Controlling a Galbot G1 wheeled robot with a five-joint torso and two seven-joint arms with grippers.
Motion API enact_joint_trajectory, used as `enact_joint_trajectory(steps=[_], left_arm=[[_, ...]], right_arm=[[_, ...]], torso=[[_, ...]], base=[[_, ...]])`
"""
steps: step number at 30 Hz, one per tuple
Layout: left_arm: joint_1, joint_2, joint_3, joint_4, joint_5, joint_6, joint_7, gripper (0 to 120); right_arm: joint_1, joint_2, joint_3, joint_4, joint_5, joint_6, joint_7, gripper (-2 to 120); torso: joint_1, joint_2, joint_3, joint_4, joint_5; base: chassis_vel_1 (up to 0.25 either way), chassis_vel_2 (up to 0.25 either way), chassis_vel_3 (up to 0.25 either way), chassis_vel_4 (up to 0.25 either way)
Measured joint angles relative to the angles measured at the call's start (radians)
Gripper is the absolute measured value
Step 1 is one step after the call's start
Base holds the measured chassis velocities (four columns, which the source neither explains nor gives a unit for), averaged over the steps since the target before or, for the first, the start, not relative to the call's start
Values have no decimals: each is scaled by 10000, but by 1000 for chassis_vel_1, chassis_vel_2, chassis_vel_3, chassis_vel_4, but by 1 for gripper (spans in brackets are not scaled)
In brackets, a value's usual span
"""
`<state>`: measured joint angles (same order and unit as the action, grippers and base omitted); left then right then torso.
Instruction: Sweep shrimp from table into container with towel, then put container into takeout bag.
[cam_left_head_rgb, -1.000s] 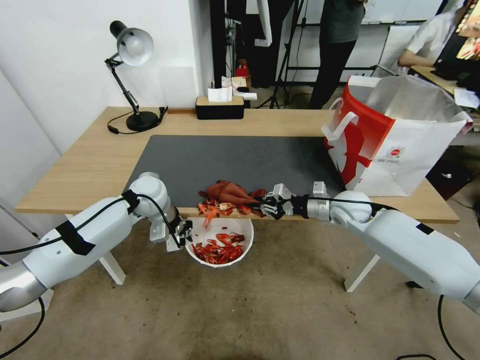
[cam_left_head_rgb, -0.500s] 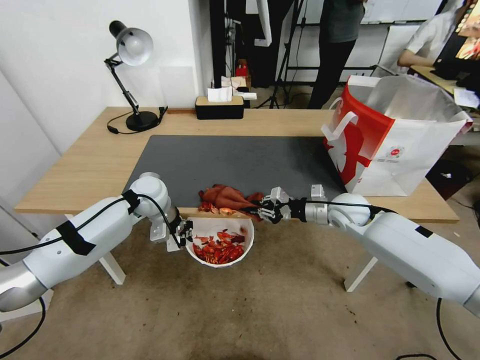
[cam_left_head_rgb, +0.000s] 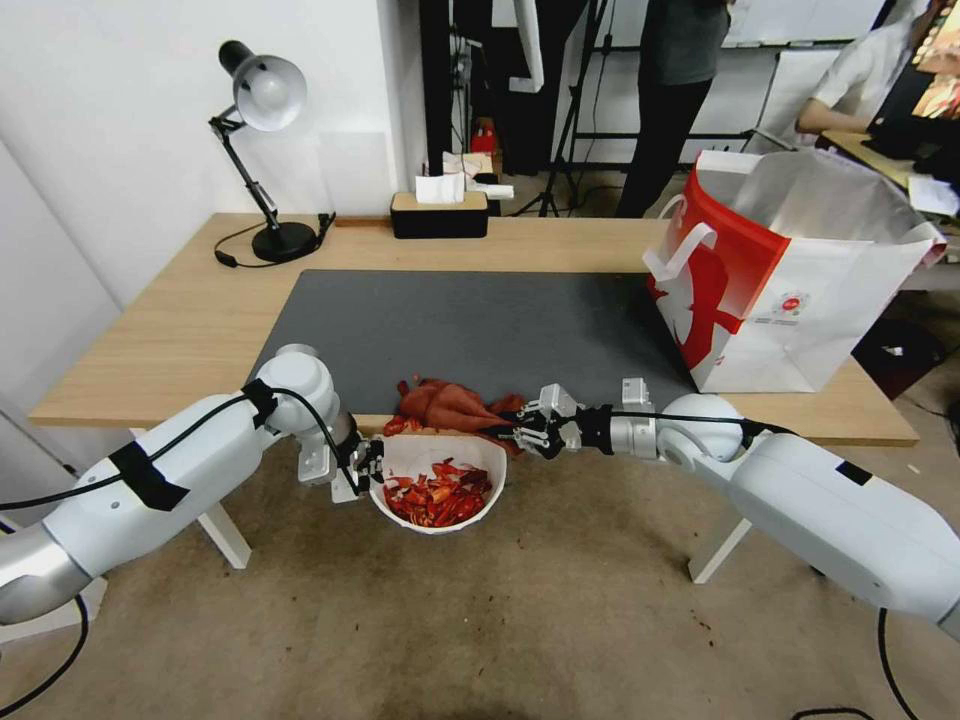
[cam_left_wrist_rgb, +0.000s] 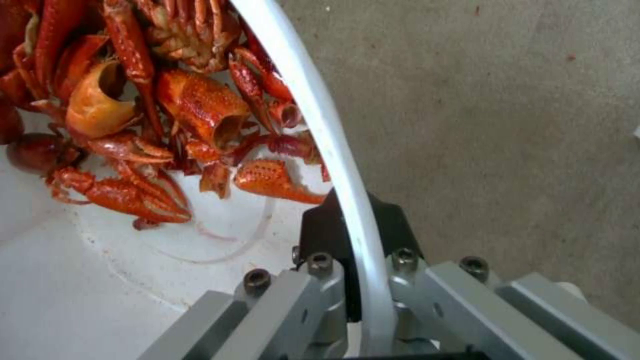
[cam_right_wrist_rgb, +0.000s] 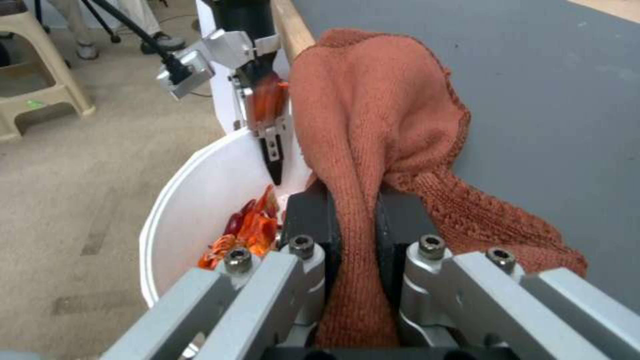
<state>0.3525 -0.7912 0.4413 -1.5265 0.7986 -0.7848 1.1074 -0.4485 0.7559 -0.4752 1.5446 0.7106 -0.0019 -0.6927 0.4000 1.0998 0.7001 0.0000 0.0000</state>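
L arm reaches low under the near table edge; left gripper (cam_left_head_rgb: 368, 466) is clamped on the rim of the container (cam_left_head_rgb: 402, 455), one finger inside the wall, one outside, holding the bowl just below the edge. R arm stretches in from the right, forearm about level w/ the tabletop; right gripper (cam_left_head_rgb: 520, 428) is pinched tight on the towel (cam_left_head_rgb: 447, 404), cloth bunched between both fingers (cam_right_wrist_rgb: 308, 215). Towel sits at the very front edge of the mat (cam_left_head_rgb: 480, 325), part of it hanging over the bowl.

Shrimp (cam_left_head_rgb: 438, 497) mostly lie in the container. A few red bits (cam_left_head_rgb: 392, 425) seem to sit at the table edge beside the towel, though that could be cloth.

Takeout bag (cam_left_head_rgb: 790, 290) stands upright and open on the right end of the table (cam_left_head_rgb: 180, 330), well apart from the bowl. Desk lamp (cam_left_head_rgb: 262, 150) at far left, tissue box (cam_left_head_rgb: 439, 210) at the back edge. Brownish floor (cam_left_head_rgb: 560, 620) beneath.
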Motion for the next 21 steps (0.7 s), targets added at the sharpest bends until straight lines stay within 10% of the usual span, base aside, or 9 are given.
enact_joint_trajectory(steps=[21], left_arm=[[21, 12, 2, -18, -14, -7, -14, 0]], right_arm=[[47, 108, 6, 292, 921, -259, 167, 8]], torso=[[0, 1, 0, 0, 1]], base=[[0, 0, 0, 0]])
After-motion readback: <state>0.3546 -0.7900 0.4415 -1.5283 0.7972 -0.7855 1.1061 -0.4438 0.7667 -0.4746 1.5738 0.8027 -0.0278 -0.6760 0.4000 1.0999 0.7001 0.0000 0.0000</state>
